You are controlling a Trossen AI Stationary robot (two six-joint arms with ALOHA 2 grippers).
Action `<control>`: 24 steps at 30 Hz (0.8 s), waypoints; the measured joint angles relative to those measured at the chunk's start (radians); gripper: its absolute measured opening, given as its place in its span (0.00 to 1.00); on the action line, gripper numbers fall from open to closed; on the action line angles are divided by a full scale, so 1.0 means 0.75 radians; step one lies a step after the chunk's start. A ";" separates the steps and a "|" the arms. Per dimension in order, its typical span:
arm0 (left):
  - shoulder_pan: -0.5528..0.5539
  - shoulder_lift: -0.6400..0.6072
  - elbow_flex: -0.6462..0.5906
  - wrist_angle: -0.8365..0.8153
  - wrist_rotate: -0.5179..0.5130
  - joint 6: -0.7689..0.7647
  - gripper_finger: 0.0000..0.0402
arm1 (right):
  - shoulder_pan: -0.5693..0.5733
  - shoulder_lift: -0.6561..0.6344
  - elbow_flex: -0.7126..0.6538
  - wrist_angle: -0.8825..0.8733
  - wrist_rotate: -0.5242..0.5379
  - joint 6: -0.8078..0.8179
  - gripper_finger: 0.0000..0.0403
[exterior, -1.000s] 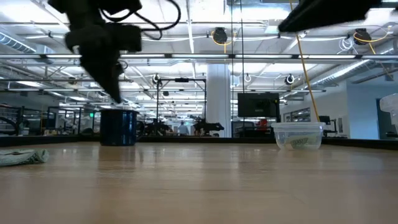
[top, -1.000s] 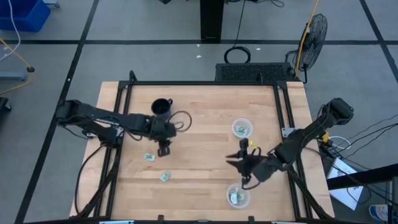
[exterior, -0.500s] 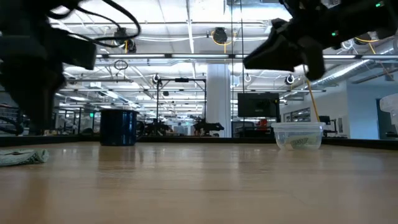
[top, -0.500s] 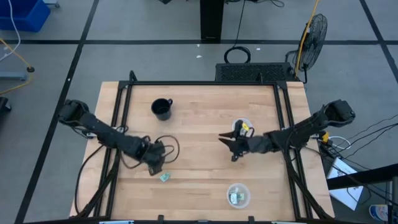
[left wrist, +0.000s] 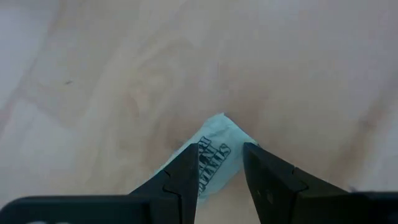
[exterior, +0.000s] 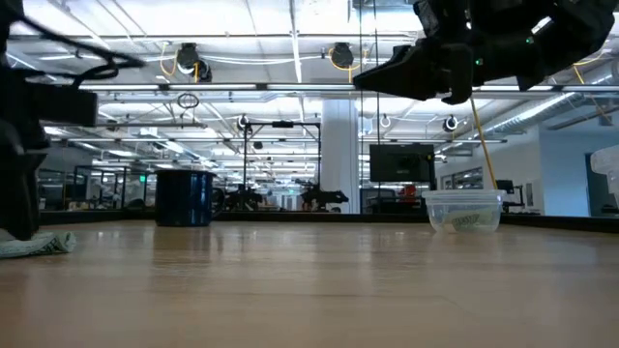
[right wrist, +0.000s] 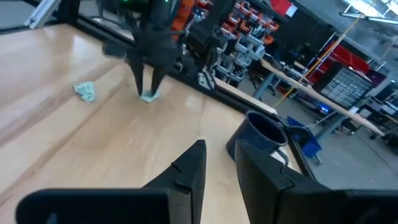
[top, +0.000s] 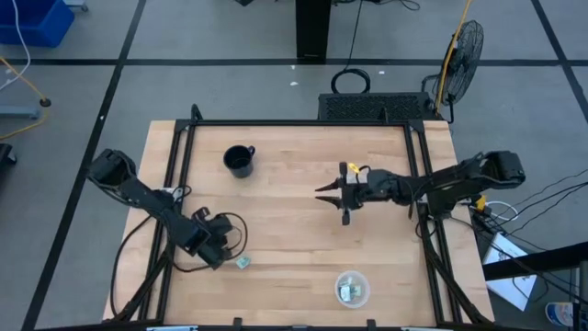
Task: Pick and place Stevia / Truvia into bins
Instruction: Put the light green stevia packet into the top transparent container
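Two pale green Stevia sachets lie flat near the table's near-left. One (top: pixel 242 261) lies free. The other (left wrist: pixel 214 134) sits under my left gripper (left wrist: pixel 221 155), which points straight down with its open fingers on either side of it. My right gripper (top: pixel 322 191) hovers open over the table's middle, pointing left and holding nothing. The near clear cup (top: pixel 351 289) holds sachets. The far cup (exterior: pixel 464 208), also with sachets inside, is hidden under the right arm in the high view. My left gripper comes at the sachet's middle (left wrist: pixel 211 163) from above, pointing down, one fingertip on each side. The sachet lies flat on the wood. I cannot tell whether the fingertips touch it.
A black mug (top: pixel 239 161) stands at the far left of the table. Black frame rails run along the left and right sides. Bare wood lies between the two arms and in front of the near cup.
My left gripper has swung from beside the mug toward the near-left and come down over a sachet. My right gripper has moved from beside the near cup toward the far edge and a little left, turning to point left above the far cup. The sachets have stayed put.
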 joint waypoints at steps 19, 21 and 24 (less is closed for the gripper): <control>0.028 0.012 -0.084 0.216 -0.144 0.079 0.03 | -0.048 0.004 0.000 0.027 -0.027 0.039 0.19; 0.045 0.009 -0.085 0.297 -0.206 0.187 0.04 | -0.048 0.030 0.001 0.029 -0.028 0.062 0.19; 0.118 -0.008 -0.072 0.510 -0.292 0.442 0.03 | -0.048 0.091 0.001 0.019 -0.097 0.073 0.19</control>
